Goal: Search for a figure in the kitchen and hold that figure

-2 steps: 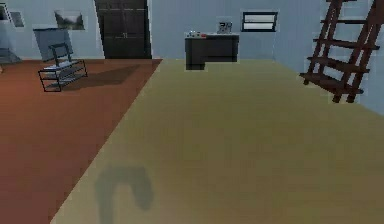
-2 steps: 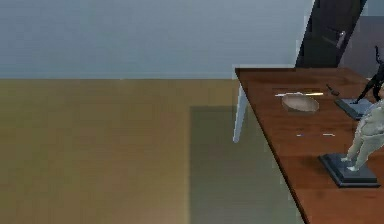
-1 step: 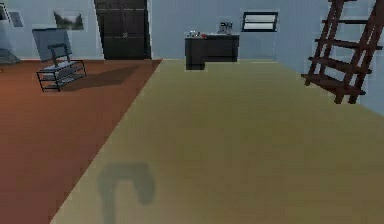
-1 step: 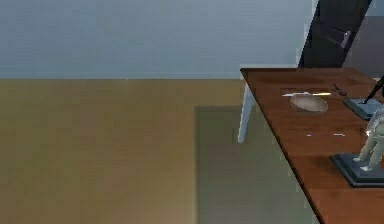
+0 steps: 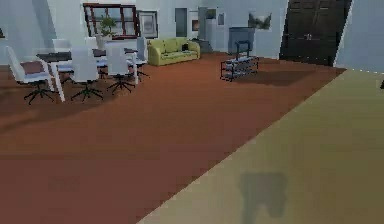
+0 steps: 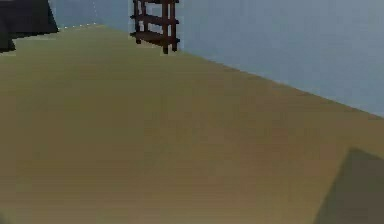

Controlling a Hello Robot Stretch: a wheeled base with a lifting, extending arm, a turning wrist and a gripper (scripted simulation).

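I count 1 long table (image 5: 62, 58) at the forward view's left, with white chairs (image 5: 85, 68) on wheels around it. I can make out 4 chairs for sure, and there may be more behind the table. Behind them is 1 window (image 5: 110, 10) with 1 green plant (image 5: 108, 22) in it. 1 framed picture (image 5: 148, 23) hangs just beside the window. 1 yellow-green sofa (image 5: 172, 50) sits against the back wall. Right of the sofa, 1 small low stand (image 5: 238, 67) sits on the red-brown floor (image 5: 150, 140), with 1 blue-grey box shape (image 5: 240, 40) behind it by the wall. High on that wall is 1 dark shape (image 5: 259, 19), too small for me to say what it is. 1 big dark double door (image 5: 315, 32) is at the far right.

I cannot tell the state of the gripper, wide or narrow. I cannot tell where the figure is either.

The red-brown floor meets a tan floor (image 5: 300, 150) close to me, along a slanted line. The table and chairs are the nearest things ahead, off to the left. The low stand is farther back, near the middle.

In the arm side view, 1 dark wooden rack (image 6: 155, 22) with shelves stands against a blue wall (image 6: 280, 40), on the tan floor. 1 dark block (image 6: 22, 20) sits in the top left corner, and I cannot tell what it is.
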